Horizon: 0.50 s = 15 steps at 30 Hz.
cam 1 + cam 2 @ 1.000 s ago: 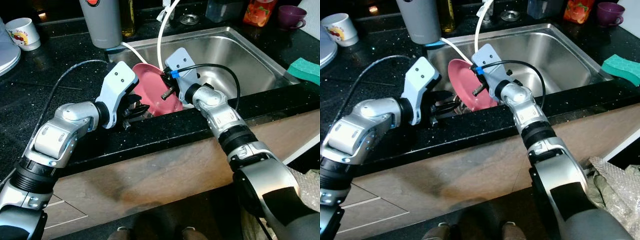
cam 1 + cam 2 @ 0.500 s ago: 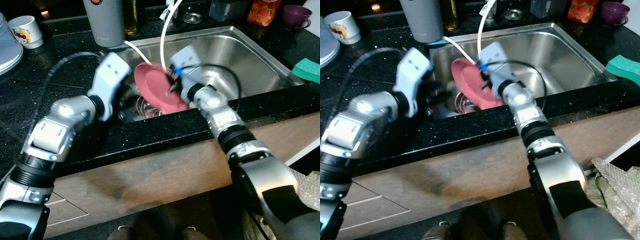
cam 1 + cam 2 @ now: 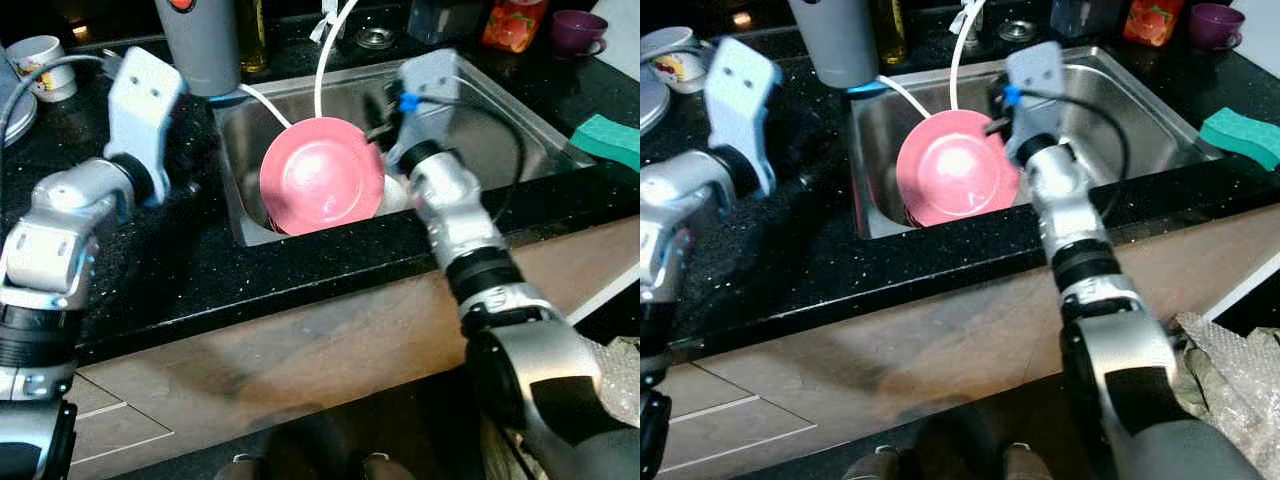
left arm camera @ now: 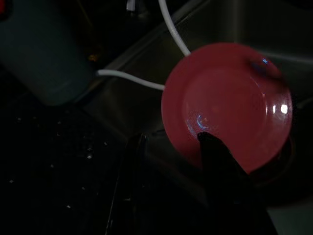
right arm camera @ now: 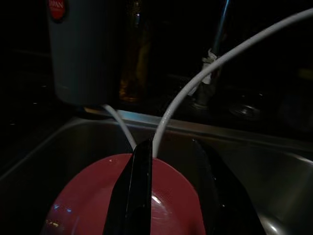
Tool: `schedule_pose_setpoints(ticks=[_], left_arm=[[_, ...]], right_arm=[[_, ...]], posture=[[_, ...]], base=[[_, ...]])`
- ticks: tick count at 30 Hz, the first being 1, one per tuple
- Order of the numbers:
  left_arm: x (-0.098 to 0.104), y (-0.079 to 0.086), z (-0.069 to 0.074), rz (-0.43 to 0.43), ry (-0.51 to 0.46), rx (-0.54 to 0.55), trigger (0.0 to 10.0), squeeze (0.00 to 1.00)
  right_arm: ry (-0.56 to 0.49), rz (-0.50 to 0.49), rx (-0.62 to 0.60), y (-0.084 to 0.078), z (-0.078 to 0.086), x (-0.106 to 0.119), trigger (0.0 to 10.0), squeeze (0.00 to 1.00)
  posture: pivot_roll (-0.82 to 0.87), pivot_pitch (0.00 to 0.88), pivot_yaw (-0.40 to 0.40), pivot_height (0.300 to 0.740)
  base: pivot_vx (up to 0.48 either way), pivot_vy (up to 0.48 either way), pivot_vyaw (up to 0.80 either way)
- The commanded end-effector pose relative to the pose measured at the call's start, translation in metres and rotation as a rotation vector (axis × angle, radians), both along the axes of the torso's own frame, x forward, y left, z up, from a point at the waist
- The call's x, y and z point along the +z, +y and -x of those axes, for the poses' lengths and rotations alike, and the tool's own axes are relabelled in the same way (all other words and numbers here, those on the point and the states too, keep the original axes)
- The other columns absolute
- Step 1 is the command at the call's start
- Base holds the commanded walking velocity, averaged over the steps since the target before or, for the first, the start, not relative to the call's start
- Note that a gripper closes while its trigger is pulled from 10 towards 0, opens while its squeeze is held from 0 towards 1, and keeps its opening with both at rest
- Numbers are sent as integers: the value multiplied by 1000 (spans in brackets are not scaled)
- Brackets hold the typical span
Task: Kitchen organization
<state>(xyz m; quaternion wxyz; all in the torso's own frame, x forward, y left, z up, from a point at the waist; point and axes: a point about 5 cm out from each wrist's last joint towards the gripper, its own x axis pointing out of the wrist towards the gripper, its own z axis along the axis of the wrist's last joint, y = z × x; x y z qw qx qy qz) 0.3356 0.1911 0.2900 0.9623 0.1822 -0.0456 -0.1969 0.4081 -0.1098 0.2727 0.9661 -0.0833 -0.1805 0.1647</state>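
Plate (image 3: 322, 176), pink, stands tilted in the steel sink (image 3: 500, 120), face toward the robot, lower edge down at the near-left corner of the basin, seemingly resting on another dish below. Upper rim sits at the right gripper (image 3: 1012, 112).

Right gripper: from the right wrist view its two black fingers (image 5: 139, 196) are parted, w/ the plate's rim showing between and below them. The fingers do not pinch the rim. Judged purpose: drawing back from the plate after letting it go.

Left gripper (image 4: 171, 176): raised above the black counter (image 3: 150, 260), left of the sink, apart from the plate. Left wrist view shows its fingers spread, nothing between them, plate beyond the tips. Judged: standing by, clear of the work, or ready to take the plate from the far side.

Surrounds: grey canister (image 3: 200, 45) on the counter at the sink's back-left corner; two white hoses (image 3: 330, 60) drop from the tap area into the basin, one passing just behind the plate's rim. Green sponge (image 3: 610, 140) on the counter right of the sink; white mug (image 3: 35, 65) far left; purple cup (image 3: 580, 30) far right.

Risk, as judged: hose near the rim may snag during a lift; wet steel gives the plate's foot little hold.
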Motion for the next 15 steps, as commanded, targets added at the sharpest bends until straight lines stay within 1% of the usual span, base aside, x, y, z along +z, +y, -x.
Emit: schedule_pose_setpoints(ticks=[1,2,3,4,5,6,7,8,9,10,11,12,13,14,15], left_arm=[[1,13,0,-13,1,76,10000,0],[6,32,-3,-2,-10,186,10000,0],[8,39,-3,-4,-12,218,10000,0],[9,43,-3,-10,-12,234,10000,0],[9,43,-3,-10,-12,234,10000,0],[10,48,-2,-17,-11,257,10000,0],[11,56,-1,-26,-5,286,10000,31],[12,64,0,-39,-1,316,10000,20],[12,64,0,-39,-1,316,10000,20],[12,74,2,-64,19,357,10000,0],[10,79,4,-77,36,377,10000,0],[9,86,5,-79,52,413,10000,0],[5,97,7,-75,82,478,10000,0],[5,97,7,-75,82,478,10000,0],[4,100,7,-74,92,500,10000,0]], right_arm=[[2,-20,-3,-2,1,0,10000,0],[4,-42,31,0,2,2,10000,290],[5,-45,43,1,3,2,10000,290],[7,-46,56,2,3,2,10000,537],[7,-46,56,2,3,2,10000,537],[12,-47,76,4,4,2,10000,1000],[18,-45,105,6,6,1,10000,1000],[25,-41,128,9,7,0,10000,1000],[25,-41,128,9,7,0,10000,1000],[40,-30,158,12,9,-3,10000,1000],[48,-20,170,14,10,-5,10000,0],[54,-9,179,15,11,-7,10000,0],[64,6,191,16,13,-11,10000,0],[64,6,191,16,13,-11,10000,0],[67,9,195,17,14,-13,10000,0]], posture=[[59,112,13,740],[60,113,12,740],[60,113,12,740],[60,113,13,740],[60,113,13,740],[59,115,14,740],[59,117,13,740],[59,117,13,740],[59,117,13,740],[60,121,11,740],[60,122,11,740],[60,122,11,740],[60,122,11,740],[60,122,11,740],[60,122,11,740]], base=[[0,0,0],[0,0,0],[0,0,0],[0,0,0],[0,0,0],[0,0,0],[0,0,0],[0,0,0],[0,0,0],[0,0,0],[0,0,0],[0,0,0],[0,0,0],[0,0,0],[0,0,0]])
